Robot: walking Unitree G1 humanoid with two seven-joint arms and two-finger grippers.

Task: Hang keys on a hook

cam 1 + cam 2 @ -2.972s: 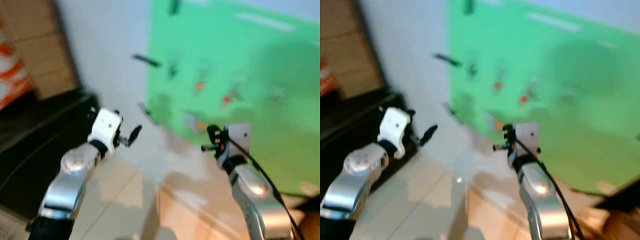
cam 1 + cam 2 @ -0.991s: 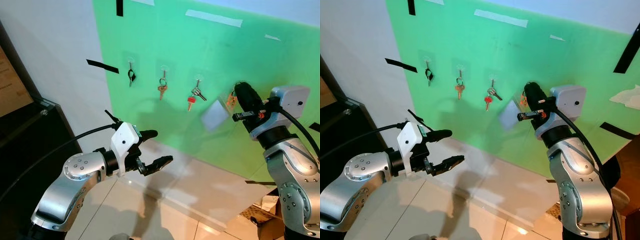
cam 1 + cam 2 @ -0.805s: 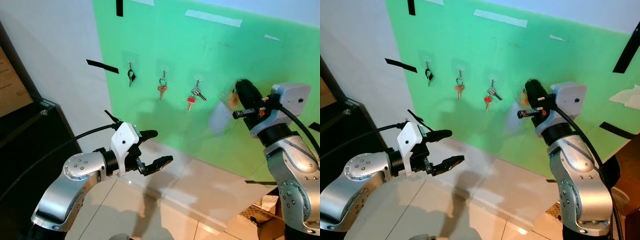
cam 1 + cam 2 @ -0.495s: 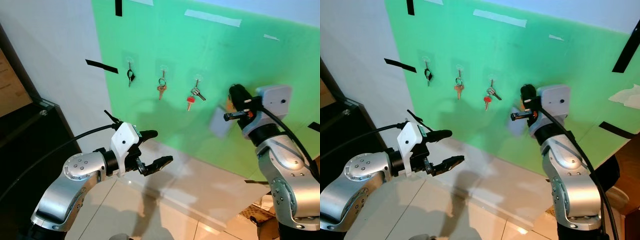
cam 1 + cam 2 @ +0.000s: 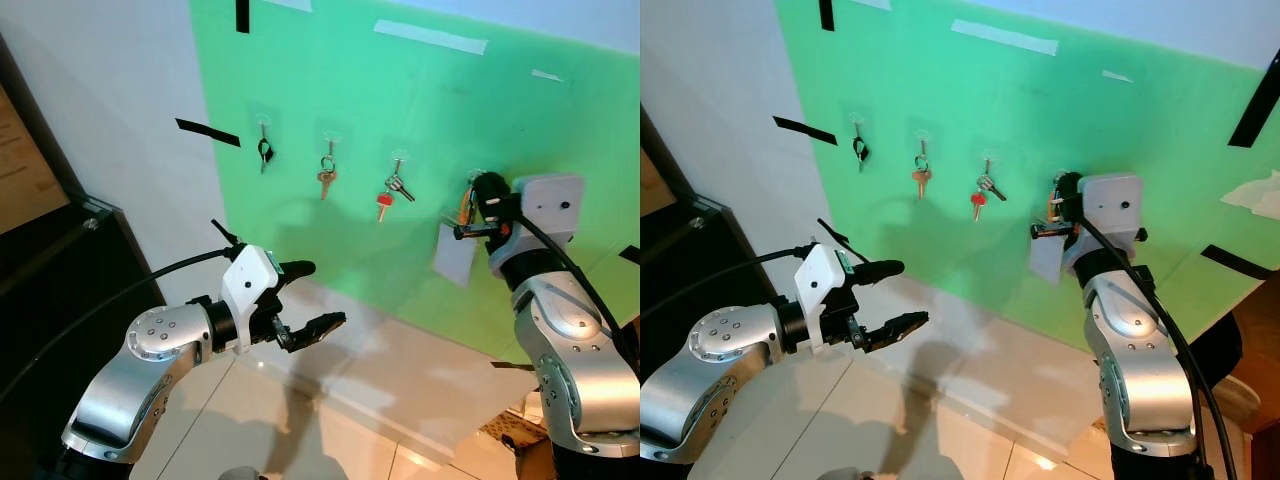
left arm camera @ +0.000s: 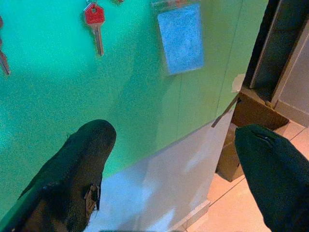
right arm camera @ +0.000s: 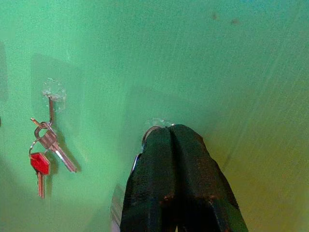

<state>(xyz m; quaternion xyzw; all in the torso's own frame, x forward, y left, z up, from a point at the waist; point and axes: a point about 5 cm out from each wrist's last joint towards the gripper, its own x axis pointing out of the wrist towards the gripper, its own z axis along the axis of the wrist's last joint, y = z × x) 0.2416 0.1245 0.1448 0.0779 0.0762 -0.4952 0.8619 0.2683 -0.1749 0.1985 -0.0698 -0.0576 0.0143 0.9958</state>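
On the green wall panel [image 5: 330, 70], clear hooks carry a black key [image 5: 264, 152], a brown key [image 5: 325, 178] and a red key bunch [image 5: 386, 200]. My right gripper [image 5: 484, 190] is pressed up to a fourth hook [image 7: 157, 122] further right, shut on a key ring [image 7: 147, 133]. A pale card tag [image 5: 455, 254] hangs from that ring just below the fingers. The red key bunch [image 7: 43, 154] hangs beside it in the right wrist view. My left gripper [image 5: 322, 293] is held out low before the wall, open and holding nothing, its fingers [image 6: 79, 164] wide apart.
A black cabinet [image 5: 60, 270] stands at the left against the white wall. Strips of black tape [image 5: 207, 132] and white tape [image 5: 430, 36] stick on the wall. A cardboard box [image 5: 525, 415] lies at the lower right. Pale tiled floor [image 5: 330, 440] stretches below.
The view has steadied after the head turned toward the wall. My right gripper has shifted slightly at the fourth hook, and the card tag has swung down to hang straight. The left arm has moved.
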